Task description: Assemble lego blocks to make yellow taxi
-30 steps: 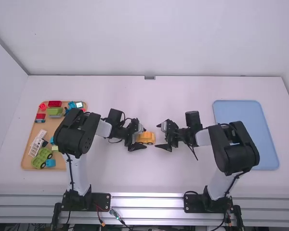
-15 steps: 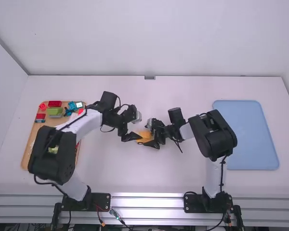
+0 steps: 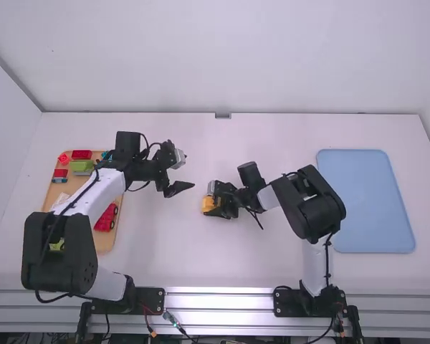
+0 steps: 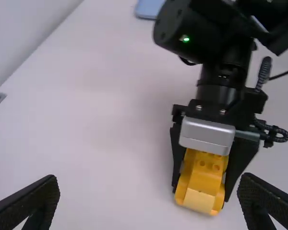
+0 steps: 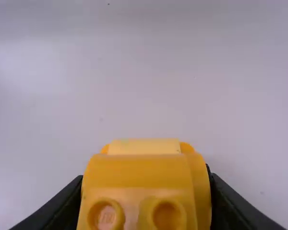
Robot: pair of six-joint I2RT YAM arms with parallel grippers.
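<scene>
Your right gripper (image 4: pixel 202 193) clamps the yellow taxi (image 4: pixel 201 178) lengthwise along its fingers; your left gripper (image 4: pixel 149 182), spread, sits farther off.

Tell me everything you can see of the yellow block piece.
The yellow block piece looks like smooth plastic, with round studs, rounded edges and a paler panel at one end. The right tool grips it, one finger against each side, near the table's middle; whether its underside touches down, I can't tell.
</scene>
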